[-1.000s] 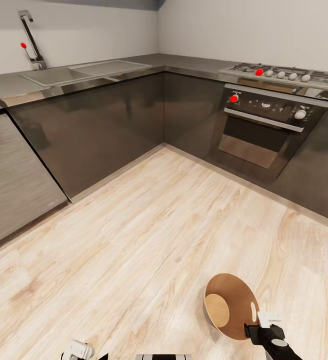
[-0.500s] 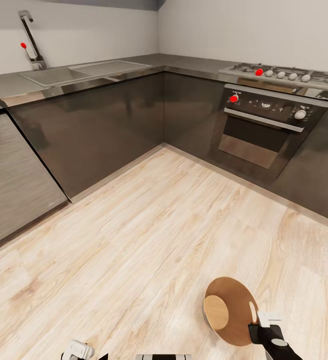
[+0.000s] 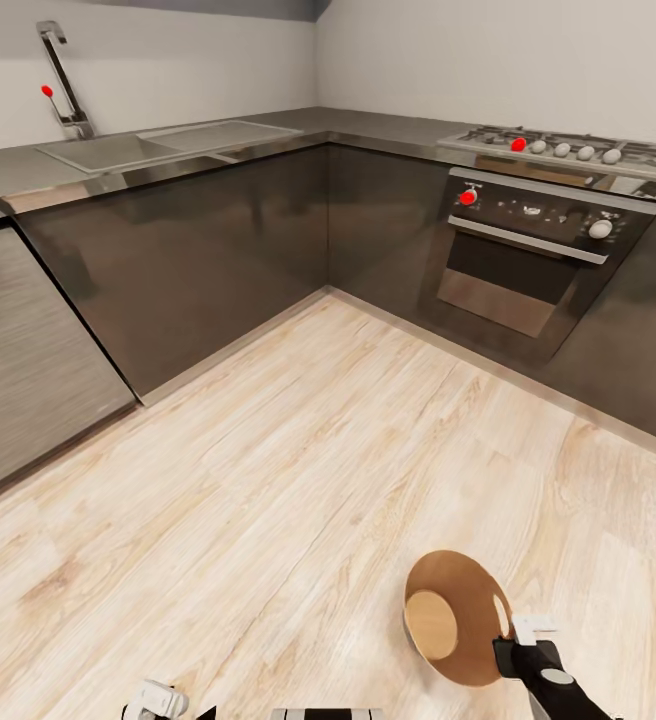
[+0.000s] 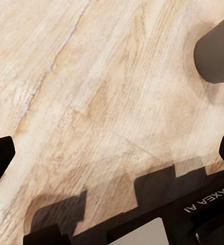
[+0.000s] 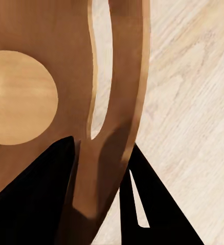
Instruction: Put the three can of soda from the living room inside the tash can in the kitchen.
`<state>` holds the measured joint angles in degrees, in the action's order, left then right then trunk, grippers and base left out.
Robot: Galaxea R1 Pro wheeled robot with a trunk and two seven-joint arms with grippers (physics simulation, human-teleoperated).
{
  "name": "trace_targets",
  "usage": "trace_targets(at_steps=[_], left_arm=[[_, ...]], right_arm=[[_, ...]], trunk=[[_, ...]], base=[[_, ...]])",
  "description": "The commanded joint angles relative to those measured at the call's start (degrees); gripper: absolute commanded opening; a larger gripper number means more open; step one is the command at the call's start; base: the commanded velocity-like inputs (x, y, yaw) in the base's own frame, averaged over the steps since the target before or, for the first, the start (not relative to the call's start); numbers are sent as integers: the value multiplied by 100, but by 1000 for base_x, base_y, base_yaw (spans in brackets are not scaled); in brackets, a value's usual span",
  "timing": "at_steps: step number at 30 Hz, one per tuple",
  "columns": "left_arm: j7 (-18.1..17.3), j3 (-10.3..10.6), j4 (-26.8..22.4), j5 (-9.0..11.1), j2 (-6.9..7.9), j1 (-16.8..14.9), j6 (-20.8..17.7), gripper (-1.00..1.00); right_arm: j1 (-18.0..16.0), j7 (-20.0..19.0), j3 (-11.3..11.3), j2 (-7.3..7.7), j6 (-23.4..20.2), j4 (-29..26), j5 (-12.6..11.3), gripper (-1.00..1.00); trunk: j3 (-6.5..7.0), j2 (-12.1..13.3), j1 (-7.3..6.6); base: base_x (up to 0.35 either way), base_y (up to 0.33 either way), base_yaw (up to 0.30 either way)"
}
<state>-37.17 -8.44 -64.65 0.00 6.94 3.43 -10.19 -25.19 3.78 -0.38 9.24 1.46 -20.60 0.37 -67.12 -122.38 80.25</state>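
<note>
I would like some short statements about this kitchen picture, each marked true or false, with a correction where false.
1. The right gripper holds the bin by its rim. True.
2. There are cans inside the bin. False: its tan bottom is bare.
3. The oven door is shut. True.
4. The bin stands upright on the floor. False: it is tilted, its opening turned toward the camera.
5. The sink is beside the tap. True.
</note>
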Motion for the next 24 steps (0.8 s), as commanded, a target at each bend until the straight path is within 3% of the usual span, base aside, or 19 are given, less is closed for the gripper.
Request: trace_targets(at_steps=[1,5,10,12,16,24], left_arm=[[-1,0,-1,0,0,-1,0,100],[-4,-31,-175,0,16,-1,-2,100],[-219,-212,-354,12,104,-1,-9,100],[-681,-509,-440,11,147,-1,-15,100],[-1244,-1052,-653,3,166,-1,-24,100],[-1896,-1442,-818,-7,247,-1,-26,100]], right_arm=[[2,-59,29,-1,-14,-93,-36,-100],[4,-89,25,-1,-53,-321,-44,-100],[5,-95,22,-1,-624,-721,-45,-100],[10,-97,21,-1,-1114,-1208,-47,-100],[13,-97,18,-1,-1685,-1638,-50,-100],[46,-97,13,-3,-3072,-2768,-53,-100]], trunk=[[0,0,0],[0,0,0],[0,0,0],[0,0,0],[0,0,0],[0,0,0]], base=[[0,0,0],[0,0,0],[0,0,0],[0,0,0],[0,0,0],[0,0,0]])
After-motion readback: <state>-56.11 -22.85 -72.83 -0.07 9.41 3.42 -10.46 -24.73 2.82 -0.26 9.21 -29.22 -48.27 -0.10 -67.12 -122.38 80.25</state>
